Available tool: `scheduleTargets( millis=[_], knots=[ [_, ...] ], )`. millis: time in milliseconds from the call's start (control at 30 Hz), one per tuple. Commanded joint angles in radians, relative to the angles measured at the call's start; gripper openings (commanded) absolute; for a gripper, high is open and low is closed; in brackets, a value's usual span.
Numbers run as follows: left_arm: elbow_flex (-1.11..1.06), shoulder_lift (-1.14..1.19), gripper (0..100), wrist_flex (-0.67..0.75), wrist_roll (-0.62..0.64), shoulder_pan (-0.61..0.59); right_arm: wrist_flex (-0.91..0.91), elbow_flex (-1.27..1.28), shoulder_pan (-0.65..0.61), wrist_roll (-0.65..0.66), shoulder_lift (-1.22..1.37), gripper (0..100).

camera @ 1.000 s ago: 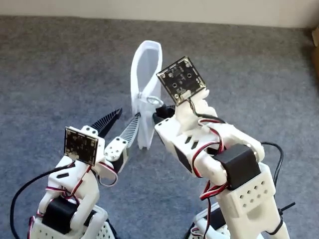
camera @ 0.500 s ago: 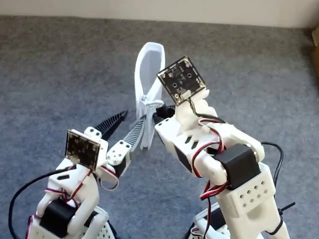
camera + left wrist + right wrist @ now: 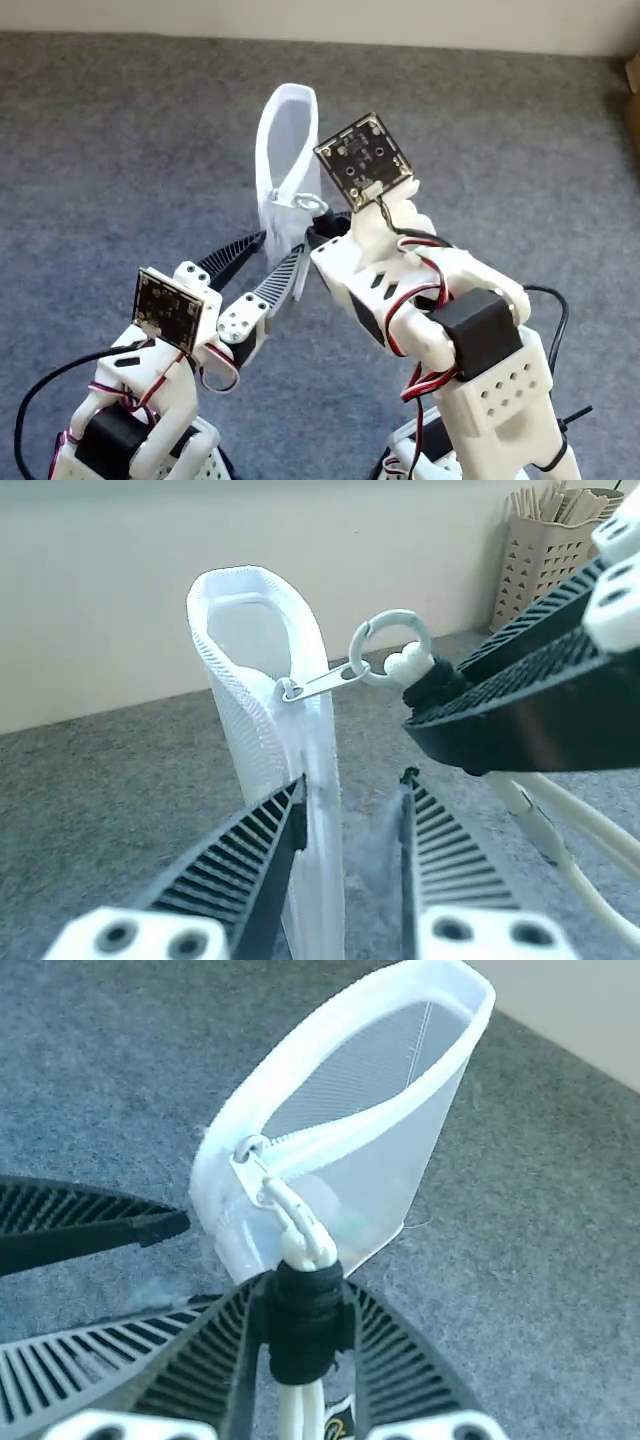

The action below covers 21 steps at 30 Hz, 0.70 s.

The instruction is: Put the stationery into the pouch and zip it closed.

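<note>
A white mesh pouch (image 3: 285, 140) hangs off the grey carpet, its mouth partly unzipped at the far end. My right gripper (image 3: 318, 232) is shut on the black-wrapped cord (image 3: 300, 1325) of the zipper pull. The slider (image 3: 250, 1155) sits near the pouch's closer end. My left gripper (image 3: 281, 248) is open, and its black fingers (image 3: 250, 865) straddle the pouch's (image 3: 265, 710) lower end without squeezing it. The pull ring (image 3: 390, 645) shows beside the right gripper's fingers (image 3: 530, 700). What lies inside the pouch (image 3: 350, 1130) I cannot make out.
Grey carpet (image 3: 120, 150) runs on all sides, with a pale wall behind. A woven holder of sticks (image 3: 545, 535) stands far off by the wall. Both arms' bodies crowd the near edge of the high view.
My left gripper has moved back and right, so its open fingers now straddle the pouch's lower end. The pouch has swung slightly left. The right arm has stayed still.
</note>
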<state>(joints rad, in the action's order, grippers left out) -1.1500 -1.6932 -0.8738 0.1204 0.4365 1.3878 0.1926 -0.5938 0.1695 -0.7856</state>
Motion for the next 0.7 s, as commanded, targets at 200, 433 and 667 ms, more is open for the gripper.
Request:
scheduleTargets(
  millis=[200, 433, 667],
  knots=[
    [-0.065, 0.001, 16, 0.163, -0.002, -0.073, -0.004, 0.025, -0.015, 0.014, -0.033, 0.4],
    [-0.027, 0.001, 16, 0.143, 0.000, -0.088, -0.004, 0.027, -0.015, 0.014, -0.033, 0.4],
    [-0.018, -0.013, 16, 0.126, 0.002, -0.105, -0.004, 0.027, -0.015, 0.014, -0.033, 0.4]
  ],
)
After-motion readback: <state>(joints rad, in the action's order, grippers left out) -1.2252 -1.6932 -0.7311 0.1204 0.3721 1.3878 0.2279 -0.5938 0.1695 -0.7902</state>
